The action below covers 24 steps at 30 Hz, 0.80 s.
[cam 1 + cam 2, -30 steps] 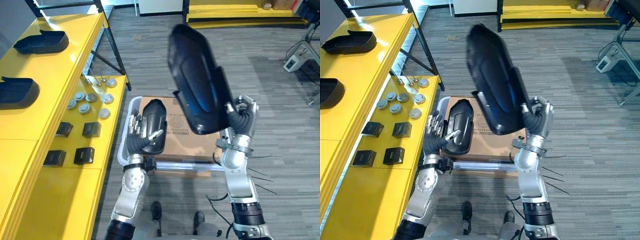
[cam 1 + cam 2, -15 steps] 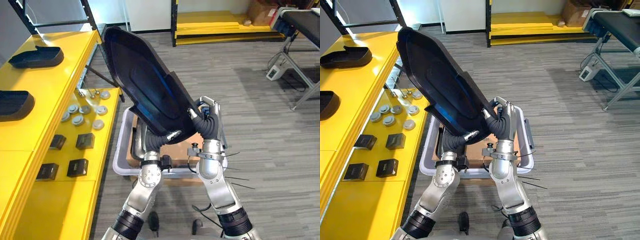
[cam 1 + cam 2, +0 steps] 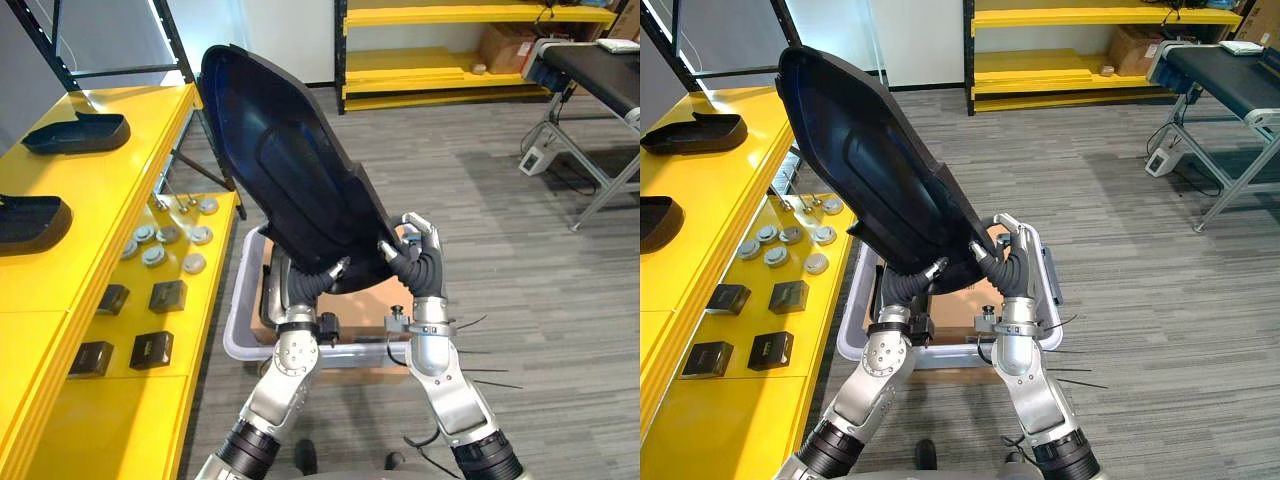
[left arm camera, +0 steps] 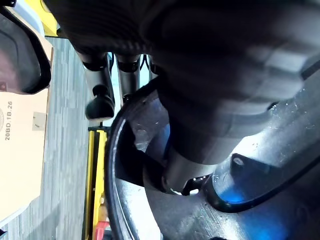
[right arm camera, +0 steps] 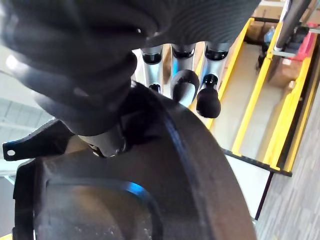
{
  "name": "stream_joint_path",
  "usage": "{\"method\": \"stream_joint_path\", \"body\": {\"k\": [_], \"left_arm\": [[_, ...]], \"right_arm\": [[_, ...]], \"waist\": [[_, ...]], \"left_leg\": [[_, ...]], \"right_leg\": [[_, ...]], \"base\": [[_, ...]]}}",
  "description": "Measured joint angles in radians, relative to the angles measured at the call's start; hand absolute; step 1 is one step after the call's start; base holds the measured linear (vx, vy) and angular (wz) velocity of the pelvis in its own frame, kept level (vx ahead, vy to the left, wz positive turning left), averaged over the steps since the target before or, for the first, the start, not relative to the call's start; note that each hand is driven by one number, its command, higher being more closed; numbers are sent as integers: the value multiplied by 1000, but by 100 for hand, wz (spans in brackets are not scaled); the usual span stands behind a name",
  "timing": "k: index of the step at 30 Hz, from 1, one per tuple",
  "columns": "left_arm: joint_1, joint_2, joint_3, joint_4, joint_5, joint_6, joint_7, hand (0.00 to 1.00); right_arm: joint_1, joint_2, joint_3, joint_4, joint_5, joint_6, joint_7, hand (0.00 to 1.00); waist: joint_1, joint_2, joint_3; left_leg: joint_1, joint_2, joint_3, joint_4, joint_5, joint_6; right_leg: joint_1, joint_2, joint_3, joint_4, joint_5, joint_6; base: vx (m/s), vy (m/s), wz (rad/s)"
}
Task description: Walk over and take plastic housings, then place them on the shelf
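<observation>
A second ago the left hand (image 3: 310, 283) lay on a smaller housing down in the bin (image 3: 240, 322). It has since come up to the big housing (image 3: 290, 180), which the right hand (image 3: 420, 262) then carried alone. Both hands now grip its lower end: the left under the near left rim, the right at the near right corner. In each wrist view the thumb presses the hollow inner face while the fingers (image 4: 100, 102) (image 5: 207, 102) curl over the rim. The housing has swung from nearly upright to a lean toward the far left, hollow side facing the robot. Since half a second ago the grip looks the same.

At the left, the yellow shelf (image 3: 95, 175) carries two more housings, one far (image 3: 77, 132) and one nearer (image 3: 32, 222), with bare yellow between them and a longer bare stretch on the near side. On its lower step lie grey discs (image 3: 165, 237) and, nearer, four black boxes (image 3: 130, 325). The held housing's top end stands high just right of the shelf's right edge, close to the dark upright (image 3: 170, 35) at the far end. Below the hands sits the bin, just beside the lower step, with a cardboard box (image 3: 362, 303) inside. To the right the floor (image 3: 520, 250) lies open up to the far shelf (image 3: 450, 15) and a black surface (image 3: 595, 70) on metal legs at far right.
</observation>
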Motion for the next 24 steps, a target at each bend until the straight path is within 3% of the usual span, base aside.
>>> {"method": "stream_joint_path", "body": {"k": [6, 10, 12, 17, 24], "left_arm": [[16, -12, 87, -4, 37, 2, -20, 100], [81, -17, 165, -9, 105, 5, -22, 100], [131, -17, 211, -10, 112, 11, -30, 100], [202, -18, 274, -20, 114, 26, -42, 100], [274, -36, 380, -101, 153, 24, -48, 100]], "right_arm": [[11, -24, -9, 20, 44, -24, 86, 0], [5, -63, -93, -100, 141, -63, 100, 0], [-20, -96, -183, -190, 209, -111, 112, 0], [-37, -111, -382, -245, 323, -176, 112, 0], [52, -94, -681, -93, 442, -216, 105, 0]], "waist": [[2, -1, -12], [2, -1, -12], [2, -2, -13], [2, -10, -18], [-1, -11, -19]], "left_leg": [[4, 0, -1, 0, 0, 0], [13, 0, -2, -2, 0, 0], [14, 1, -1, -6, 0, 0], [14, 1, 0, -7, 0, -1], [10, 1, 0, -7, -1, -1]], "right_leg": [[6, 0, -1, 0, 0, 0], [15, 0, -3, 0, 0, 0], [15, 0, -1, 0, -1, 0], [14, 0, 1, 0, 0, 0], [10, 0, 0, -2, -1, 1]], "base": [[0, 0, 0], [0, 0, 0], [0, 0, 0], [0, 0, 0], [0, 0, 0]]}}
